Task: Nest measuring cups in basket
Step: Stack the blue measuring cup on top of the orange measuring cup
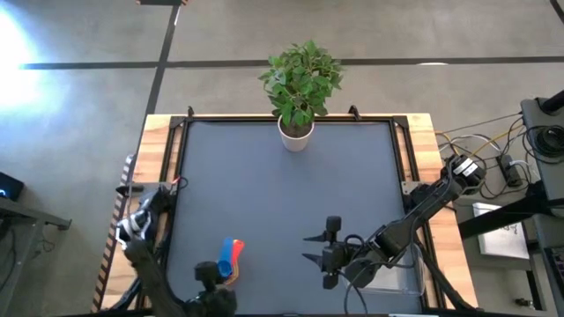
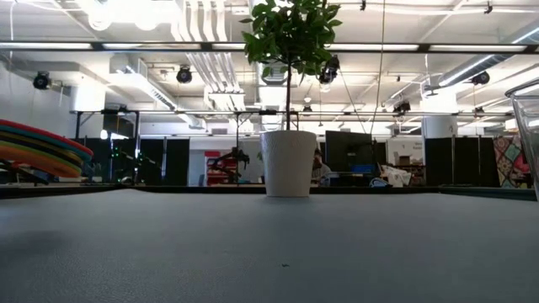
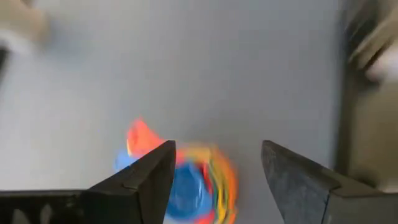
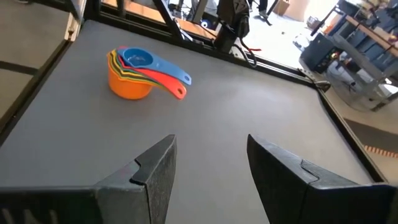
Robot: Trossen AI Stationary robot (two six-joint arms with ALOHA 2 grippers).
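The measuring cups (image 4: 132, 73) sit nested in one stack, orange outermost and blue innermost, with blue and red handles sticking out. The stack stands on the mat near the table's near-left part (image 1: 230, 258) and shows at the low view's left edge (image 2: 38, 150). My left gripper (image 3: 217, 168) hovers open well above the mat, near the stack. My right gripper (image 4: 211, 162) is open, well above the mat at the near middle (image 1: 310, 248), pointing toward the stack from the right. The clear basket (image 1: 407, 280) lies under my right arm at the near-right corner.
A white plant pot (image 1: 296, 134) with a leafy plant stands at the middle of the table's far edge (image 2: 288, 162). The basket's clear wall (image 2: 529, 126) rises at the low view's right edge. Bare grey mat (image 1: 291, 194) spreads between pot, stack and basket.
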